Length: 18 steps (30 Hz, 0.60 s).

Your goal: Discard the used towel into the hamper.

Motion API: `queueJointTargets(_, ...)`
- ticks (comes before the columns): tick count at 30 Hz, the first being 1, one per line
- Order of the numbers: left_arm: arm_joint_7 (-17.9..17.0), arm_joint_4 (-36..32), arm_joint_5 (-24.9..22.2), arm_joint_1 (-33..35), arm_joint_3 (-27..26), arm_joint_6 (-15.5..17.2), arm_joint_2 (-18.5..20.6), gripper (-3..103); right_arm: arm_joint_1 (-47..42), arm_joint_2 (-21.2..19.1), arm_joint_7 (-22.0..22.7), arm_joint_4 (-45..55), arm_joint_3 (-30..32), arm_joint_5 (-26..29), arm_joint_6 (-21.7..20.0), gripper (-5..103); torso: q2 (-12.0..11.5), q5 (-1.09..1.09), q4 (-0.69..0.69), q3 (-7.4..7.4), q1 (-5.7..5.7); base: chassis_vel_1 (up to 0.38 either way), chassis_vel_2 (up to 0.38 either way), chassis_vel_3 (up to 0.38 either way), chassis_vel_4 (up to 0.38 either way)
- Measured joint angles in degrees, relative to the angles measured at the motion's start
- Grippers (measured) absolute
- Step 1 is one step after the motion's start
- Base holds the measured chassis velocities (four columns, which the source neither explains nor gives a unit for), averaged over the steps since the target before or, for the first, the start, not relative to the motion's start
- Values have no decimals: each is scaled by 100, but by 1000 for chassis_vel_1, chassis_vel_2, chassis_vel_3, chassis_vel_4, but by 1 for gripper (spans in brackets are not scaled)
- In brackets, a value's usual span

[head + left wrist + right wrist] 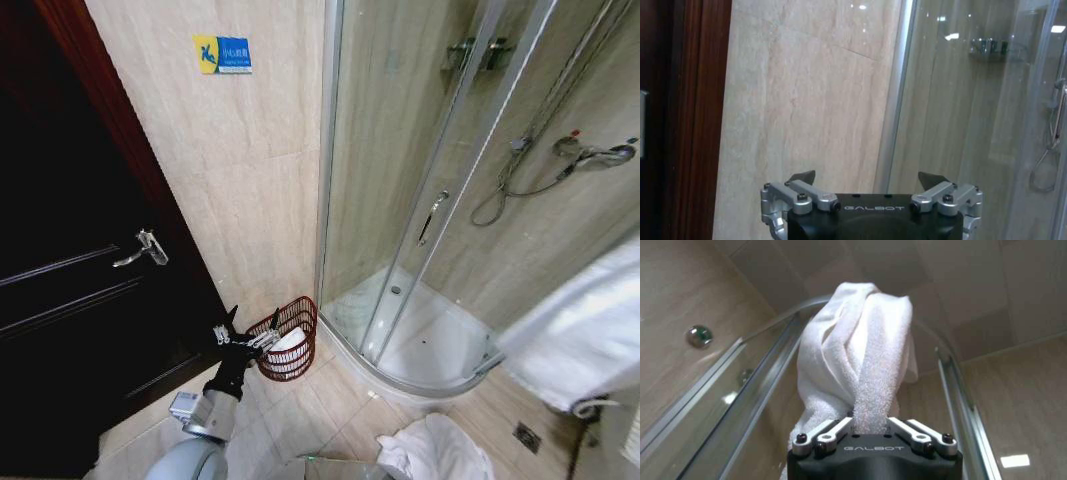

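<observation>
Right gripper (870, 432) pinching white towel (857, 350) well apart from hamper (291, 338) on floor beside shower. Left gripper (243, 337) spread at hamper rim. Risk: towel draping over rim, tipping basket.

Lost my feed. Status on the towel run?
Right gripper shut on towel. Left gripper open, empty, beside hamper. Hamper on floor by shower, something white already inside.
</observation>
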Motion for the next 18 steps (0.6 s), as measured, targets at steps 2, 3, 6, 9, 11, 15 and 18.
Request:
queueJointTargets(2,0,0,0,0,0,0,0,100,-8,205,-23,34,-225,-216,116,8,0,2,-1,0,0,0,0,0,0)
queueJointTargets(3,0,0,0,0,0,0,0,100,-2,301,-17,50,-333,-307,166,8,0,2,0,0,0,0,0,0,0)
queueJointTargets(6,0,0,0,0,0,0,0,100,23,491,-9,41,-542,-517,312,8,0,-1,0,0,0,0,0,0,0)
queueJointTargets(9,0,0,0,0,0,0,0,100,36,680,12,-50,-700,-715,522,8,0,1,0,0,0,0,0,0,0)
queueJointTargets(11,0,0,0,0,0,0,0,100,32,775,47,-137,-770,-836,714,8,0,1,0,0,0,0,0,0,0)
queueJointTargets(15,0,0,0,0,0,0,0,100,12,933,60,-364,-885,-1081,1200,8,0,-1,0,0,0,0,0,0,0)
queueJointTargets(18,0,0,0,0,0,0,0,100,-45,1076,66,-499,-967,-1208,1454,8,0,0,0,0,0,0,0,0,0)
